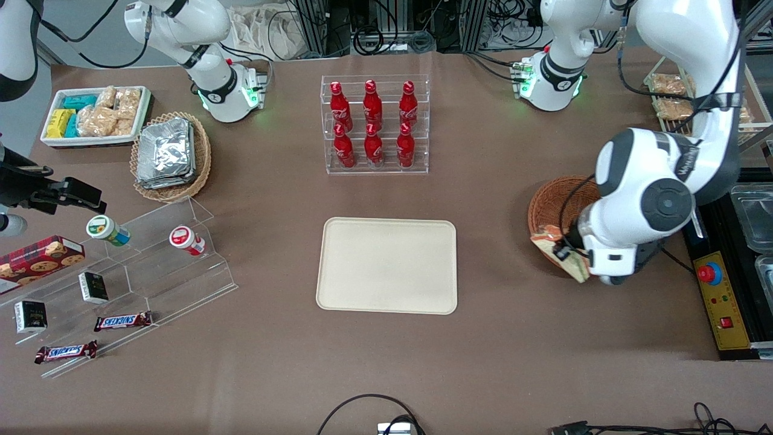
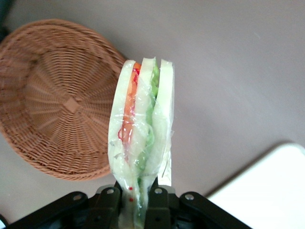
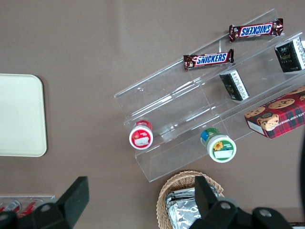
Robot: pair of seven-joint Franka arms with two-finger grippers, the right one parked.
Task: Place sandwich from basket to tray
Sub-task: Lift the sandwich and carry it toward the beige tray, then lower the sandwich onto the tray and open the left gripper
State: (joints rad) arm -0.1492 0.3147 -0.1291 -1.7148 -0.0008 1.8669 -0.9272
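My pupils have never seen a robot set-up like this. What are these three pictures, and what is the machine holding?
Two white robot arms stand at a brown table. One picture looks down from the front; the other two come from cameras on the arms' wrists. The working arm's gripper is shut on a wrapped sandwich, held above the table beside the round wicker basket, which now shows nothing inside. The cream tray at mid-table is bare. Red bottles stand in a clear rack farther from the front camera than the tray.

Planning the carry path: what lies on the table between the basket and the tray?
Nothing: the front view shows bare tabletop between basket and tray. The gripper holds the sandwich.
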